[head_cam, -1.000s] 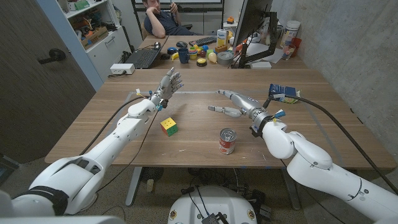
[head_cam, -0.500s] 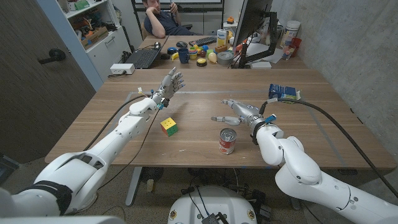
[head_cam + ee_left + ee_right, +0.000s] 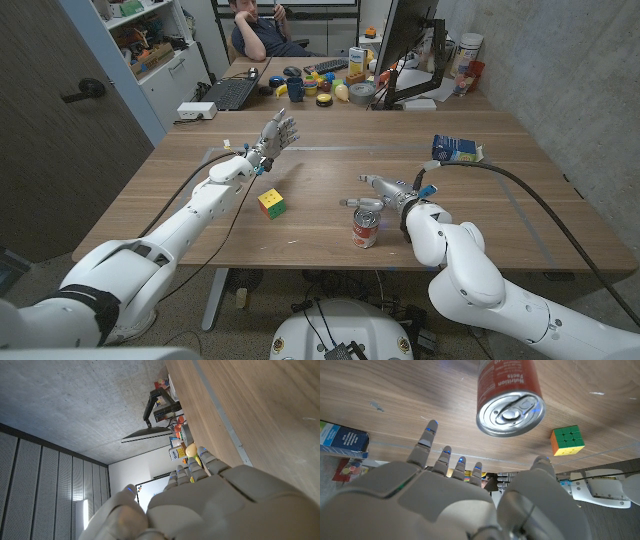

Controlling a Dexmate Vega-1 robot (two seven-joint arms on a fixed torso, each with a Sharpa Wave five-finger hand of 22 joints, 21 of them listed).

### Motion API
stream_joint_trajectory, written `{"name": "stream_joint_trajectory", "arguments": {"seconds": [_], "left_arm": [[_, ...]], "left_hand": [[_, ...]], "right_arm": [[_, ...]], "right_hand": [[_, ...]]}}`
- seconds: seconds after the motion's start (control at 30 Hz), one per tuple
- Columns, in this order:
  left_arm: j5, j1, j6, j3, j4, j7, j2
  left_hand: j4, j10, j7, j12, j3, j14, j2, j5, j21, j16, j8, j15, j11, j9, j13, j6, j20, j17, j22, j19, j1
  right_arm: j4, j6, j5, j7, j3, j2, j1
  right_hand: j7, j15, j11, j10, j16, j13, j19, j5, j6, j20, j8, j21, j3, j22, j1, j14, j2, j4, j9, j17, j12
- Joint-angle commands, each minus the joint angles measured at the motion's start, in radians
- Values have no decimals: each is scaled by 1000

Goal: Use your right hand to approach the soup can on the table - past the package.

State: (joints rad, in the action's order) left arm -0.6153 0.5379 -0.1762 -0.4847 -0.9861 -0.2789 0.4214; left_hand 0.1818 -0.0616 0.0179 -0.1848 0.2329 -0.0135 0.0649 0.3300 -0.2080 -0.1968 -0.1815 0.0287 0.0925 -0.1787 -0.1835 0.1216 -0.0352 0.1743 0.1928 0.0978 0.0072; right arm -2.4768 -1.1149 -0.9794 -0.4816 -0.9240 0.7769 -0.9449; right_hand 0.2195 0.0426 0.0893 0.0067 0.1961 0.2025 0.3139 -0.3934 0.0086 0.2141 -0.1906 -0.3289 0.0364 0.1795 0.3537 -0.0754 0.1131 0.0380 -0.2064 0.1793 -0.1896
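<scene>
Change: over the last second the right hand (image 3: 378, 192) has swept back from mid-surface, away from the package (image 3: 457, 150), toward the soup can (image 3: 366, 227).
Right hand: fingers spread, holding nothing, now hovering just behind the can's top.
Soup can: upright near the surface's (image 3: 320, 160) front edge, right of the colour cube (image 3: 271, 203); its lid shows in the right wrist view (image 3: 510, 411).
Left hand (image 3: 276, 131): raised, open, unchanged.
Meaning: the package is passed; the approach looks nearly complete.
</scene>
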Motion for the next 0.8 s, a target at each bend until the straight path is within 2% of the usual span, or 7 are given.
{"name": "stream_joint_trajectory", "arguments": {"seconds": [0.03,0.23,0.53,0.8], "left_arm": [[-3,-19,-13,-3,51,-34,-15],[-5,-24,-21,-2,69,-47,-19],[-8,-29,-28,3,89,-60,-20],[-8,-40,-39,3,114,-77,-28]], "left_hand": [[2,-3,2,-3,-2,-5,99,6,-4,-5,-5,9,6,-4,-3,9,-2,5,3,3,-1],[2,-2,1,-3,-2,-6,99,6,-4,-5,-6,10,7,-4,-3,8,-2,5,3,3,-1],[2,-3,1,-3,-3,-6,99,6,-4,-5,-5,9,7,-4,-3,10,-2,5,4,3,-2],[3,-4,0,-3,-4,-6,99,6,-4,-5,-5,9,5,-4,-3,10,-1,5,4,3,-2]], "right_arm": [[-2,-105,-57,-164,-96,-22,87],[7,-153,-102,-238,-149,-25,138],[17,-180,-158,-300,-197,-36,176],[29,-189,-251,-380,-206,-61,172]], "right_hand": [[2,9,6,-14,3,3,28,-9,-3,2,-7,-5,-11,2,20,-3,-1,6,-3,4,-1],[2,13,15,-36,-3,3,47,-14,0,3,-13,-2,-12,0,42,11,-2,15,-5,3,1],[2,14,13,-42,-3,3,59,-19,1,4,-16,1,-12,-1,61,13,-5,23,-6,3,-1],[2,10,20,-54,-4,3,79,-30,0,4,-20,8,-6,-2,103,19,-17,39,-7,3,-3]]}}
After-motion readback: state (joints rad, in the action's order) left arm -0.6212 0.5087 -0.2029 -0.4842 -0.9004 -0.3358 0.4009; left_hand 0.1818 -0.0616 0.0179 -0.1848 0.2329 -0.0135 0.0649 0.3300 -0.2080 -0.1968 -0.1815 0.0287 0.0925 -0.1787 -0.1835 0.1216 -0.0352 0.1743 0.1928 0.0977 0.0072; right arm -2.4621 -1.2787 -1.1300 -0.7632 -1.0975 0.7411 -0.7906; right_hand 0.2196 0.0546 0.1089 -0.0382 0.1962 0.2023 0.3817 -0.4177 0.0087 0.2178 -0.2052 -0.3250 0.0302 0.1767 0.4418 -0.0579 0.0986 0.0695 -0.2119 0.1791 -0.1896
